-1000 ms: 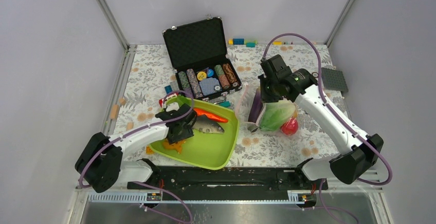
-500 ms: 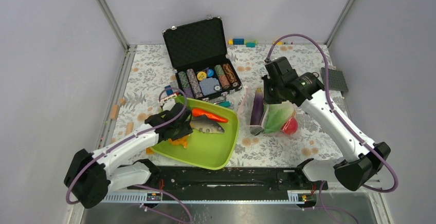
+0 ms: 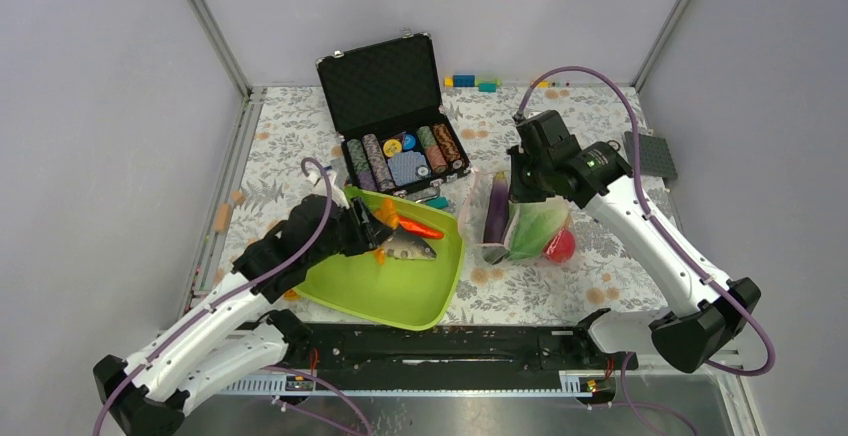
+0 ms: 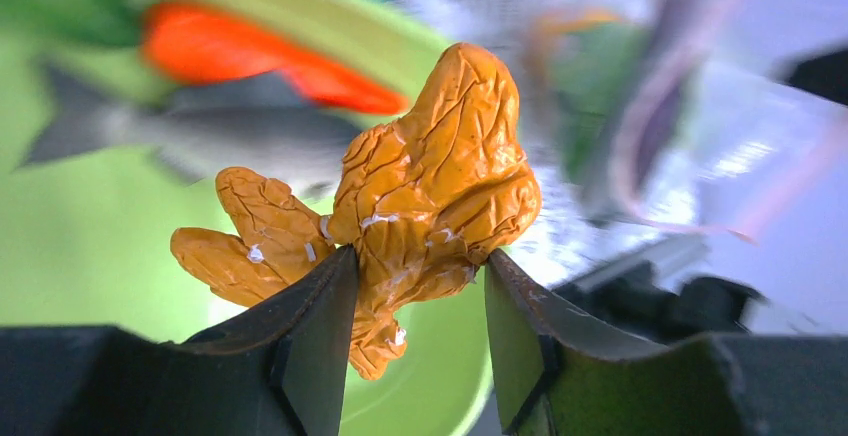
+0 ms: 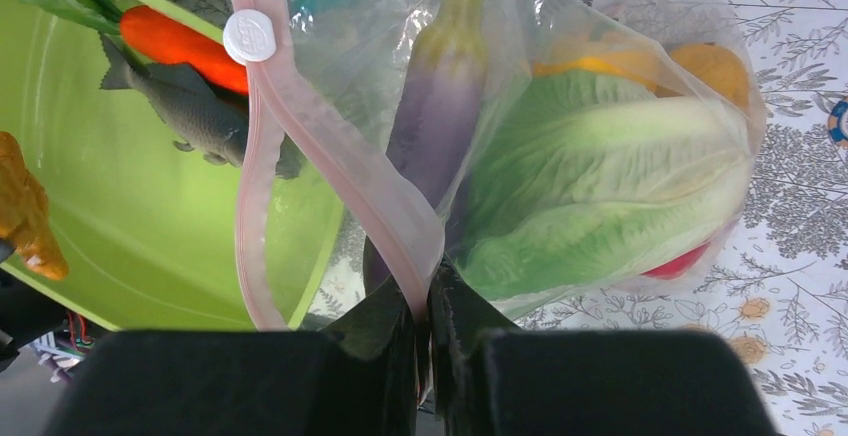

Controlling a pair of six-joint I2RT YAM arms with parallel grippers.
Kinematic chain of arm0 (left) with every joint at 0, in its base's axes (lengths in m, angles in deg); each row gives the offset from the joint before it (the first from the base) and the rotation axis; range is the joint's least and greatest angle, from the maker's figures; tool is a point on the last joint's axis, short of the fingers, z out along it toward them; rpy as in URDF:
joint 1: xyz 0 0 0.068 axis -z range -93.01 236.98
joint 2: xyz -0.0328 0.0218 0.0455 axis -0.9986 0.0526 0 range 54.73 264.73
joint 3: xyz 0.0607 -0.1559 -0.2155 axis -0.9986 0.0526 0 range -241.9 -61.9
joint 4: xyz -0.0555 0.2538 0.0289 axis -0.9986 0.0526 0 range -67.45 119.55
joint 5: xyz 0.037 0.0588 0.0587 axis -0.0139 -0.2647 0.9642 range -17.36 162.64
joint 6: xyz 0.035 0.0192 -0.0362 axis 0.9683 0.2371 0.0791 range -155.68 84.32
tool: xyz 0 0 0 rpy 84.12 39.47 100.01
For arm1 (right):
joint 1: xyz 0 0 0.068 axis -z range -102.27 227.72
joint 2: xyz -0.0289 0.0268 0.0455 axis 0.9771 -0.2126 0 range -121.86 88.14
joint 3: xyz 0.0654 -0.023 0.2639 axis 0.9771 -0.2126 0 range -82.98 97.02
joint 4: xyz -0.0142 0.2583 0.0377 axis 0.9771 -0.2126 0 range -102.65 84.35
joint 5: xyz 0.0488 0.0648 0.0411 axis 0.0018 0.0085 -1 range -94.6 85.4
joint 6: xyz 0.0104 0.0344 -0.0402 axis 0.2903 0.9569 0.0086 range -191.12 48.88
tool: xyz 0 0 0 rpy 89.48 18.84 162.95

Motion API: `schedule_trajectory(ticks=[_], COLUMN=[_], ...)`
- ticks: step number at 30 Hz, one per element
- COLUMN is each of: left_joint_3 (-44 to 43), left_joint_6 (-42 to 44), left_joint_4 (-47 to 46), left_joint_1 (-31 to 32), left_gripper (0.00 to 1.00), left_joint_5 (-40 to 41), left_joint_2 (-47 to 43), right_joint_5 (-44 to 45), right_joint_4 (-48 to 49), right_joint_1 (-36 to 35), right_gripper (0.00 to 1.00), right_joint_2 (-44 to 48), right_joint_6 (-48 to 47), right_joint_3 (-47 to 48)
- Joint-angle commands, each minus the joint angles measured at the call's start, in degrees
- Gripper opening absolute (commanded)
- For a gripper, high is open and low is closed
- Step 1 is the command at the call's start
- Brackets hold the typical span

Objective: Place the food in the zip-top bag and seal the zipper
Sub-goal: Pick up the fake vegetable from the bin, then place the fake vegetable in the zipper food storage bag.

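Note:
My left gripper (image 4: 420,266) is shut on the crinkled orange fruit (image 4: 440,176) and holds it above the lime-green tray (image 3: 400,296), near the tray's far left corner. The grey fish (image 3: 408,246) and the orange carrot (image 3: 420,228) lie in the tray. Right of the tray, my right gripper (image 5: 428,281) is shut on the pinkish zipper (image 5: 330,156) and holds the zip-top bag (image 3: 530,228) open towards the tray. Inside the bag are the purple eggplant (image 5: 440,106), green lettuce (image 5: 600,186), red apple (image 5: 680,261) and yellow pepper (image 5: 600,64).
An open black case (image 3: 395,116) of poker chips stands behind the tray. Small coloured blocks (image 3: 475,82) lie at the back edge and a dark studded plate (image 3: 650,154) at the far right. Small orange pieces (image 3: 222,218) lie at the left edge of the floral cloth.
My left gripper closed on the orange fruit, lifted it off the tray floor and carried it up and to the right. The right gripper stayed almost in place with the bag's mouth.

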Motion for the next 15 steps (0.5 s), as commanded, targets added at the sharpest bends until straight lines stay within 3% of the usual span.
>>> schedule_trajectory(ticks=[1, 10, 15], left_joint_3=[-4.3, -8.5, -14.1], left_joint_6=[9.5, 2.0, 4.4], left_joint_4=[-21.3, -66.4, -74.5], left_joint_1=[1.2, 4.9, 10.8], left_gripper=[0.30, 0.29, 0.29], left_joint_5=[-17.8, -38.5, -40.3], left_joint_2=[-1.4, 11.7, 21.1], right_joint_5=[-3.6, -13.3, -20.1], right_joint_4=[3.0, 6.6, 8.3], right_joint_1=[0.0, 0.2, 1.7], right_gripper=[0.11, 0.11, 0.13], right_joint_2=[3.2, 7.4, 9.8], right_joint_6=[-0.1, 7.3, 11.8], right_joint_3=[-0.6, -3.3, -4.2])
